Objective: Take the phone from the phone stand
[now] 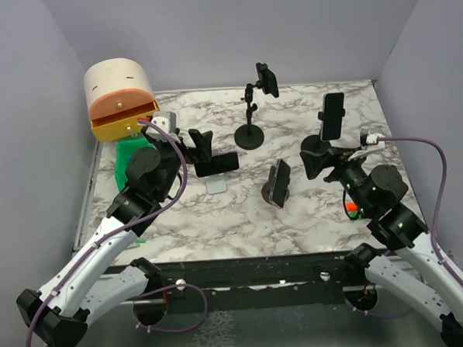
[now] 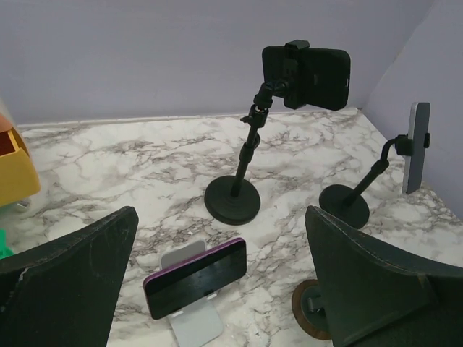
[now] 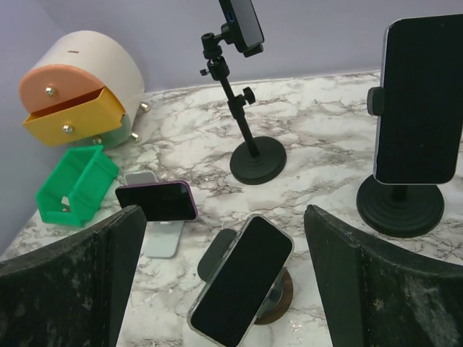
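We saw the left tool point(image 2: 221, 217), spread wide and pinching nothing, hanging close by the purple phone point(image 2: 195, 278), which leaned sideways on its small white stand point(image 2: 195, 325) just 9 o'clock of the bench point(image 1: 218, 221) middle (a tilted phone point(image 3: 242, 278) on a round stand point(image 3: 282, 293) sat at 4 o'clock). The right tool point(image 3: 222, 211), likewise spread, hovered near 3 o'clock.

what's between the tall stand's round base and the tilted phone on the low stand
Nothing: only bare marble tabletop separates the tall stand's base from the tilted phone, clearest in the right wrist view.
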Controlling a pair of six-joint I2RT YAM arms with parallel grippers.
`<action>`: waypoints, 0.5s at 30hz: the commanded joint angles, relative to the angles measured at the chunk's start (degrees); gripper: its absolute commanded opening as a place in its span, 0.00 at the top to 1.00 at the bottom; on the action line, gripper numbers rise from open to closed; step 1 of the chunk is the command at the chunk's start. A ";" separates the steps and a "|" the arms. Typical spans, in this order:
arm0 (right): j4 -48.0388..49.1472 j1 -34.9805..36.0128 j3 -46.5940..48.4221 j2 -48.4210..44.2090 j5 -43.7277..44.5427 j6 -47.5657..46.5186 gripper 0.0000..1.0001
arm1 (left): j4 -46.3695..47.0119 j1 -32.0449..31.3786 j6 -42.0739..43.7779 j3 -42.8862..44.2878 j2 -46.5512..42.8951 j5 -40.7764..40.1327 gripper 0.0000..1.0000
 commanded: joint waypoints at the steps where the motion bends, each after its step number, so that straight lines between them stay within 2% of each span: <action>1: -0.28 -0.14 0.50 -0.42 -1.22 1.78 0.04 | 1.70 -0.63 -0.05 -0.73 -1.43 0.43 0.01; 6: -0.48 -0.16 -0.11 -0.46 0.45 1.93 0.07 | 2.37 -0.90 0.82 -1.45 -2.02 0.72 0.01; 10: -6.57 -0.19 2.63 3.77 3.75 3.64 0.07 | 2.28 -1.21 1.34 -1.32 -1.66 2.08 0.01; 15: -8.87 -0.14 4.73 9.74 -3.05 4.56 0.08 | 5.06 -1.55 2.71 -3.55 -2.87 4.13 0.01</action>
